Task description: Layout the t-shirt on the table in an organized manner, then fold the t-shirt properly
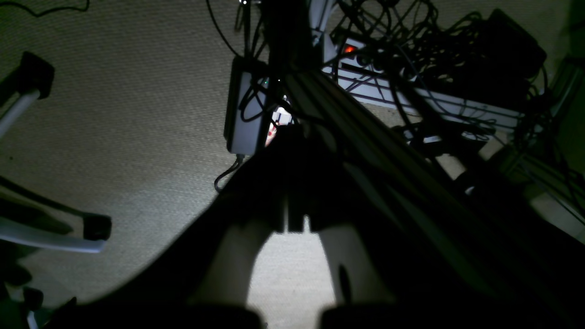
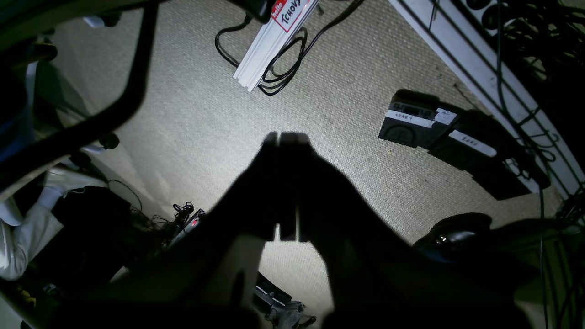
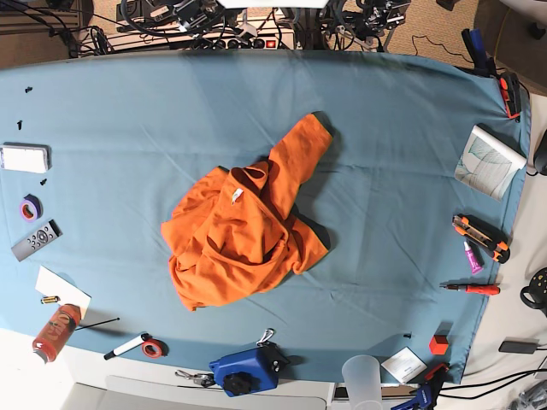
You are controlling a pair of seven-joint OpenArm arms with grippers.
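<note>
Both claws, left claw (image 1: pixel 292 224) and right claw (image 2: pixel 288 187), hang closed and empty over the floor, so reaching blind risks snagging the crumpled t-shirt (image 3: pixel 244 226) at table (image 3: pixel 393 154) centre, sleeve toward one o'clock.

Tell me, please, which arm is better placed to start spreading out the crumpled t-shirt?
Probably left. Both the left gripper and right gripper hang shut over the floor, off the table, but the t-shirt has its outstretched sleeve pointing toward the left arm's side.
</note>
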